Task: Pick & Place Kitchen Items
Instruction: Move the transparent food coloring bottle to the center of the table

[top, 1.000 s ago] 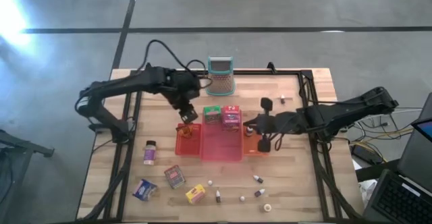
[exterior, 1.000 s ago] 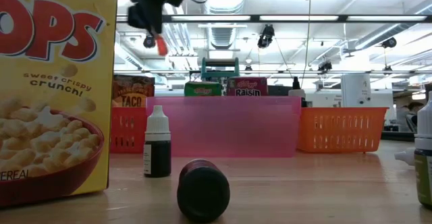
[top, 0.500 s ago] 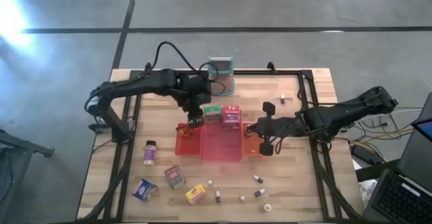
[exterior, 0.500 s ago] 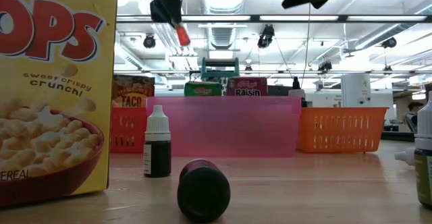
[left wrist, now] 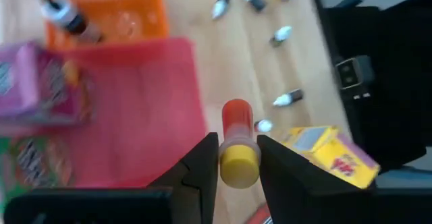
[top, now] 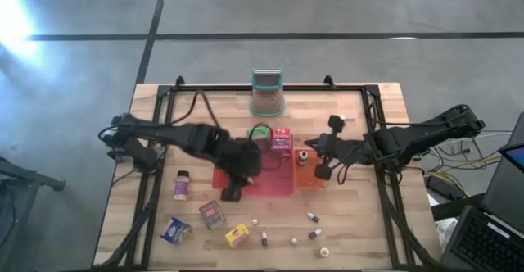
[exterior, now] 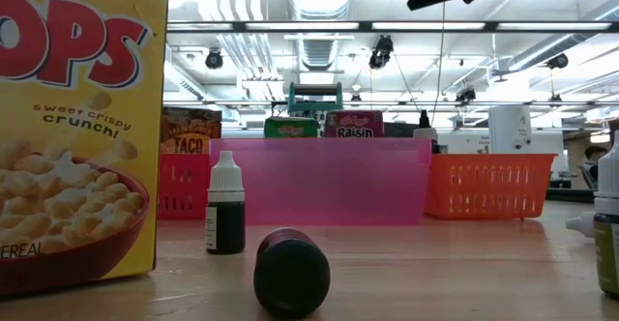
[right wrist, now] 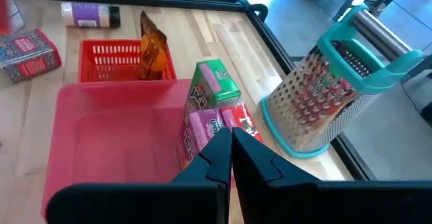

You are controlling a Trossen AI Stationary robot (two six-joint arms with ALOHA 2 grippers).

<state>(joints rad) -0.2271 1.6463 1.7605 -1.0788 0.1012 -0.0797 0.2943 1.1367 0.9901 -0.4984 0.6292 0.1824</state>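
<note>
Above the pink tray [top: 270, 186], left pincer [left wrist: 237, 158] pinches a small red-and-yellow tube [left wrist: 237, 150] across its middle: light, stiff, probably slippery. Right pincer [right wrist: 229, 153] hovers, pressed together, empty.

Pale wooden table [top: 360, 223], matt, its grain showing. On it a translucent pink plastic tray [exterior: 319, 181], smooth. Beside that tray, orange plastic mesh basket [exterior: 488, 186]. Behind the tray, perforated shiny metal grater [right wrist: 317, 102], teal plastic rim. Glossy printed cardboard cereal box [exterior: 77, 128].
</note>
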